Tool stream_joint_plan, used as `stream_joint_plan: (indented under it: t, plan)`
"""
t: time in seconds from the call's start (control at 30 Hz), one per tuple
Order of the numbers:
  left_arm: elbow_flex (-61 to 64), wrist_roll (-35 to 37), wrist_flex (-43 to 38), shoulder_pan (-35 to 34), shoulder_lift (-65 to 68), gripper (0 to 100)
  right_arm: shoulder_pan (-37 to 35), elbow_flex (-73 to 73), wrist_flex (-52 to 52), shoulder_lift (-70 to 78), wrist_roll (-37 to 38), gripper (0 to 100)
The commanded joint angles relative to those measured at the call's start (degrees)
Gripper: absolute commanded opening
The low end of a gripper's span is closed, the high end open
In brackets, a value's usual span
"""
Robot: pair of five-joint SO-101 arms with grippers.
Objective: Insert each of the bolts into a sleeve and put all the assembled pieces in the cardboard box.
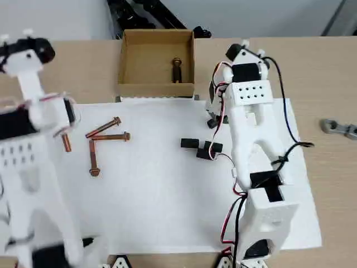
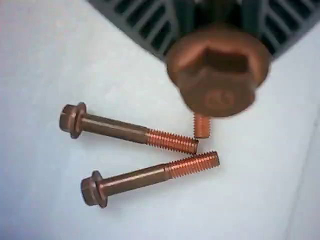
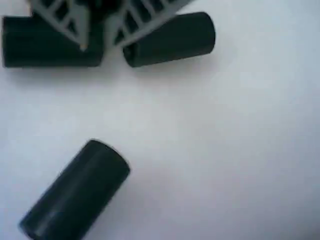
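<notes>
Copper bolt pinched in the left pincer: head up toward the wrist, threaded tip down, hanging over the left edge of the white sheet. Its long axis is close to upright.

Three loose bolts lie flat on the sheet just beside it, toward the middle.

Black sleeves, three of them, lie on their sides across the sheet, well apart from the held bolt and close under the right arm. One lies alone. Two more lie just beside the right pincer. I cannot tell whether that pincer is spread or pressed together.

The box stands on the counter at the sheet's far edge. One assembled piece lies inside.

Judgement:
- The step in hand is mating the held bolt with a sleeve.
- The sleeves lie rightward of the left pincer, and the right arm is much the nearer to them.
- Bolt axis upright, sleeve axes flat, so the bores do not face the tip. One part has to be turned until the axes line up.
- Four bolts remain outside the box, so the task looks early.
</notes>
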Motion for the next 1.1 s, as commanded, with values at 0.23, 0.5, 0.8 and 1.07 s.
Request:
stream_joint_plan:
  t: [0.23,0.5,0.8,1.07]
  plan:
    - [21.6,-2.3,-5.5,0.2,-25.5,1,0.3,-2.5,-2.2,2.9,-5.4,19.7]
    - [23.3,-3.4,-5.5,0.1,-29.3,1,-3.2,-2.5,-10.3,5.8,-9.9,16.9]
    - [23.3,-3.4,-5.4,0.0,-29.5,1,-2.9,-2.5,-12.5,12.8,-11.5,16.9]
    - [23.3,-3.4,-5.4,0.0,-29.5,1,-1.4,-2.5,-12.9,15.0,-12.1,16.9]
